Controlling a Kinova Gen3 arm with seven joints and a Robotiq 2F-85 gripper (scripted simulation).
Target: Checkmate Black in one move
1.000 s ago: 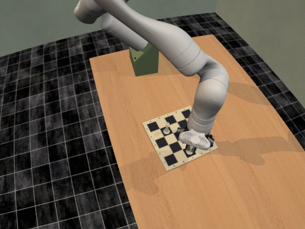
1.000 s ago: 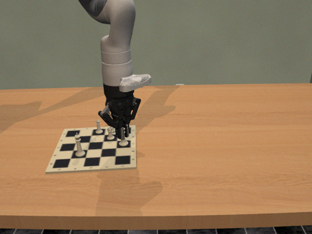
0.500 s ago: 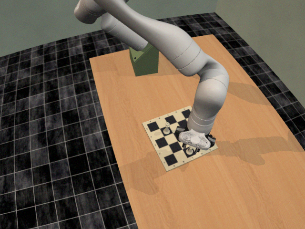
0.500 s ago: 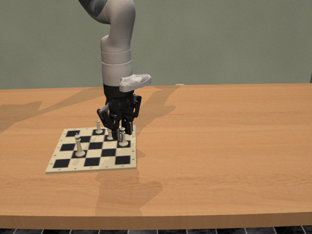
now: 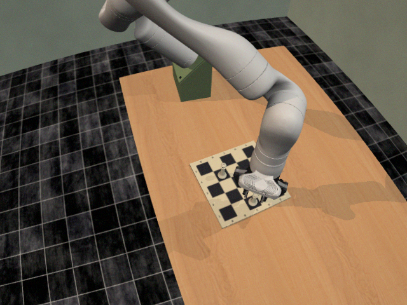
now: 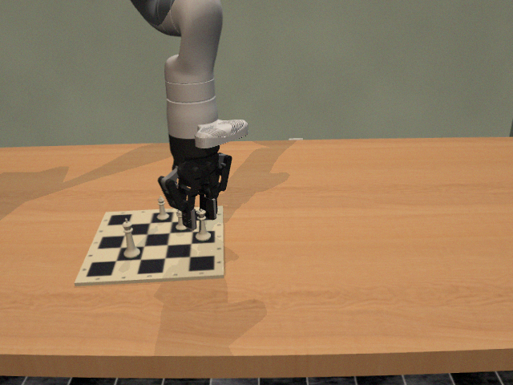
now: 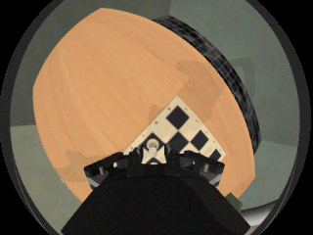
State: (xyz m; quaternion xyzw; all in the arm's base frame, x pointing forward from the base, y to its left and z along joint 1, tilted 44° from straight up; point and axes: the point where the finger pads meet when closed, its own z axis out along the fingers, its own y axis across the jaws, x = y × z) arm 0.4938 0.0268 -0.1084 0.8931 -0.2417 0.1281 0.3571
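A board (image 6: 124, 277) is seen near the left of the table (image 6: 352, 249). A king (image 6: 130, 240) stands upright at its left. A queen (image 6: 202, 227) stands on the right column, between the spread fingers of the gripper (image 6: 201, 218), not pinched. Farther, two smaller pieces are seen.

Bare test room, lab-like. Plain grey-green walls (image 5: 49, 35), dark tiled floor (image 5: 59, 164), one long wooden table (image 5: 296, 246). Robot arm (image 5: 229, 62) on green pedestal (image 5: 192, 86). Small chessboard (image 6: 103, 278) only furnishing on table.
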